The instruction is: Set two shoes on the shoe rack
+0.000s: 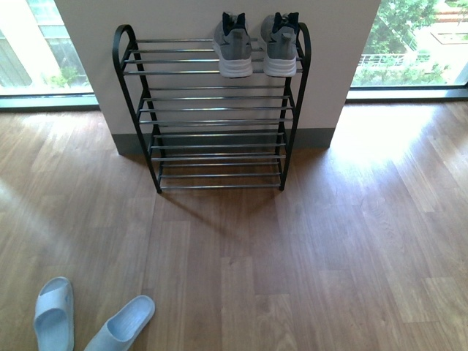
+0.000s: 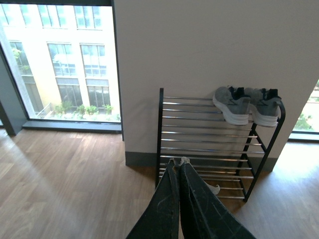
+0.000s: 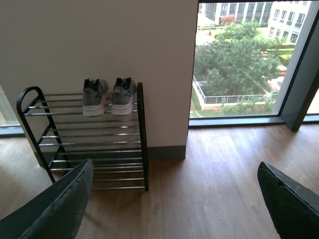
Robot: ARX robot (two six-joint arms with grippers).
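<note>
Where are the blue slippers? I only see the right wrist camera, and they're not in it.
Observer: The front view shows the pale blue slides on the floor, close to the robot on its left side, well short of the shoe rack.
Operator: Is the other arm holding something?
Observer: The left gripper is shut, with no shoe in it.
Operator: Are the slippers lined up?
Observer: Not quite. One points at the rack, the other lies at an angle.

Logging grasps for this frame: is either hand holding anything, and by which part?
Nothing is held. The right hand is wide open and empty; the left hand is shut with nothing in it.
</note>
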